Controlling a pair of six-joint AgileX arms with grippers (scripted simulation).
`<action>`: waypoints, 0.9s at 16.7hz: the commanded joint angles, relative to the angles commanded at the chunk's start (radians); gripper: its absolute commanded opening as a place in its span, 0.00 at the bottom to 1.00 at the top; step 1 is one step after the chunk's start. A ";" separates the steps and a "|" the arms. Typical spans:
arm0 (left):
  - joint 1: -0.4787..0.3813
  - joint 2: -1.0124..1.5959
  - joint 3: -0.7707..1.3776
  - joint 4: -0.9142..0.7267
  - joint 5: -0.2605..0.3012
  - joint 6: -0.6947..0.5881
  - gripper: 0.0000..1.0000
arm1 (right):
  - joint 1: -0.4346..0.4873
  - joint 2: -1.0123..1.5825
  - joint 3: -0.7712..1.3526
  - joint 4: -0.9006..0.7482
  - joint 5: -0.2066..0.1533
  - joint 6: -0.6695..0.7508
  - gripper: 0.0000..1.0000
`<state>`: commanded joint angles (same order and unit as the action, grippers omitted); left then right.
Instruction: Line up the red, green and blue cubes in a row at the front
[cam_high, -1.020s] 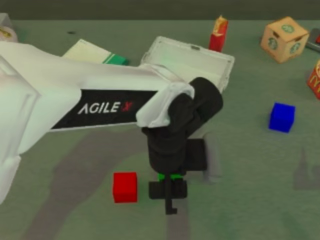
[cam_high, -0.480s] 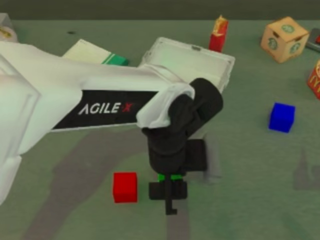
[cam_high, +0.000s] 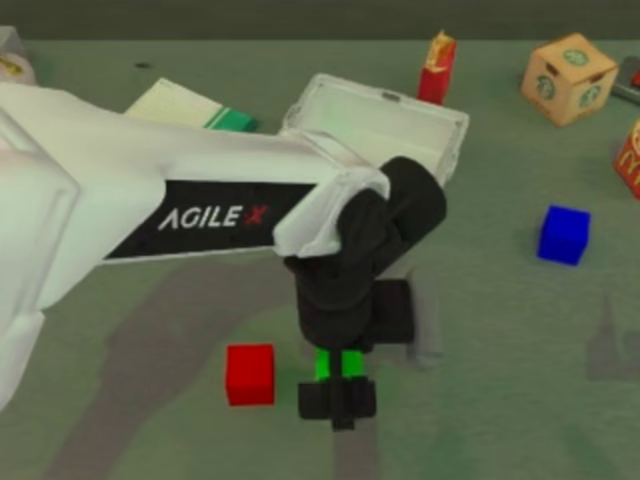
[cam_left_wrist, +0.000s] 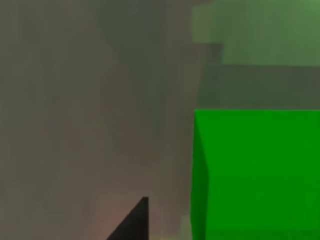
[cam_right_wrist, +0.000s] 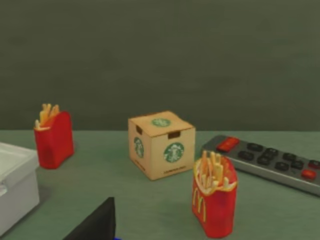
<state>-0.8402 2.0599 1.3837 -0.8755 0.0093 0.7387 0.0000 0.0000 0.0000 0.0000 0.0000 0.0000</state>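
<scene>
Green cube (cam_high: 339, 363) beneath left gripper (cam_high: 338, 400): flat, matt, even colour, no sheen. Red cube (cam_high: 250, 374) beside gripper and blue cube (cam_high: 563, 234) well off to its right: same plain matt finish. Gripper body matt black, plastic-like; arm shell smooth white. Table (cam_high: 500, 400) dull green, cloth-like. Tan logo box (cam_right_wrist: 161, 143) looks cardboard.

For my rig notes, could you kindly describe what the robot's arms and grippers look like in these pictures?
The left arm has a bulky white shell with a black panel lettered AGILEX in white, the X red. Its wrist is black and rounded, ending in the blocky black left gripper. Of the right gripper only a dark wedge shows in its wrist view.
</scene>
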 joint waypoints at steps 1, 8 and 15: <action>0.000 0.000 0.000 0.000 0.000 0.000 1.00 | 0.000 0.000 0.000 0.000 0.000 0.000 1.00; 0.002 -0.001 0.000 0.000 0.000 0.000 1.00 | 0.000 0.000 0.000 0.000 0.000 0.000 1.00; 0.014 -0.059 0.122 -0.194 0.000 0.001 1.00 | 0.000 0.000 0.000 0.000 0.000 0.000 1.00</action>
<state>-0.8262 2.0006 1.5061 -1.0696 0.0097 0.7399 0.0000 0.0000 0.0000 0.0000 0.0000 0.0000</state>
